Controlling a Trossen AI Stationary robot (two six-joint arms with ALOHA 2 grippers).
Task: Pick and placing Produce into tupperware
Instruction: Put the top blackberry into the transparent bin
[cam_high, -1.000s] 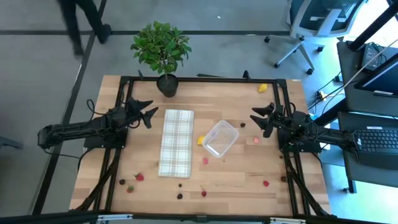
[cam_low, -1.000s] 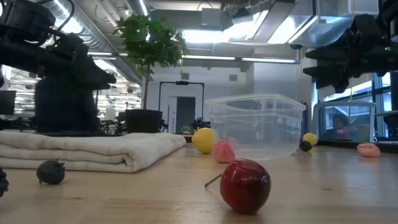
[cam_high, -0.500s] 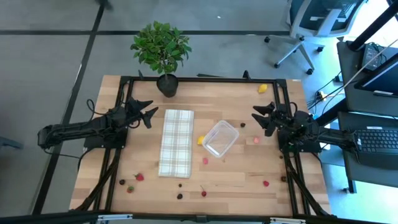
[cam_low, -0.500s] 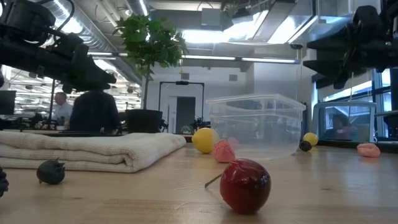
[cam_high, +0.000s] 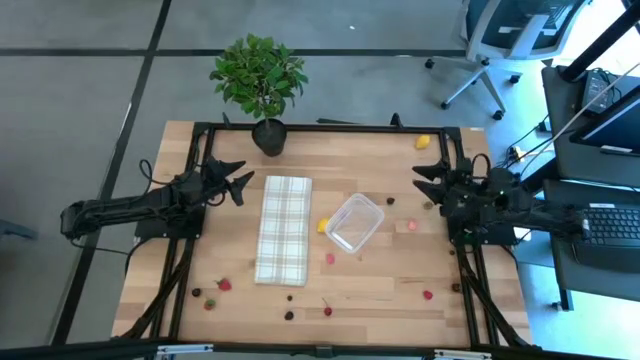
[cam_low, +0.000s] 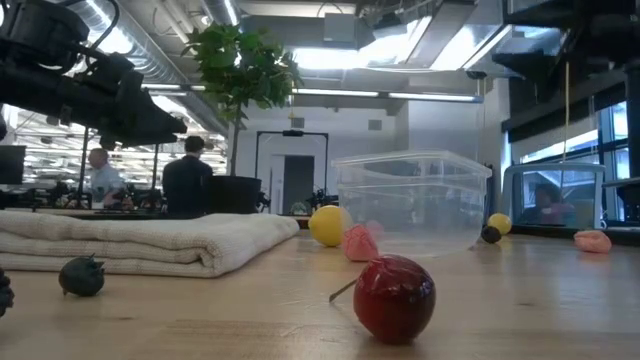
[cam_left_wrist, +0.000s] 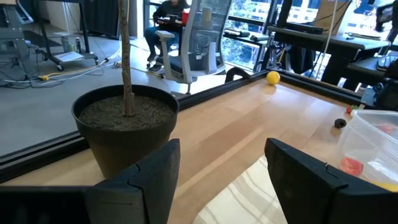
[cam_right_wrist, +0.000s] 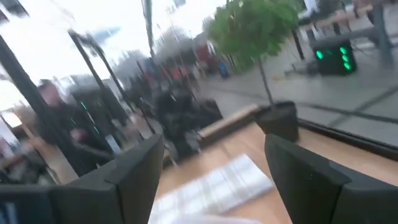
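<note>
The clear tupperware (cam_high: 354, 222) stands at mid-table, also plain in the low view (cam_low: 412, 200). Tiny produce lies scattered on the wood. A yellow piece (cam_high: 322, 225) and a pink one (cam_high: 330, 258) are beside the container, red ones (cam_high: 224, 284) (cam_high: 427, 295) sit nearer the front, and a red cherry (cam_low: 394, 297) is close to the low camera. My left gripper (cam_high: 243, 184) (cam_left_wrist: 222, 149) hovers open at the table's left, beside the cloth's far end. My right gripper (cam_high: 422, 187) (cam_right_wrist: 214, 143) hovers open at the right, well above the table. Neither holds anything.
A folded checked cloth (cam_high: 284, 229) lies left of the container. A potted plant (cam_high: 268, 135) stands at the far edge, with its pot (cam_left_wrist: 127, 124) just ahead of my left gripper. Another yellow piece (cam_high: 423, 142) lies at the far right. People move in the room behind.
My right gripper has risen well clear of the table and gone nearly out of the top of the low view. It has also drawn slightly toward the table's right edge. My left arm has kept still, and no produce has moved.
</note>
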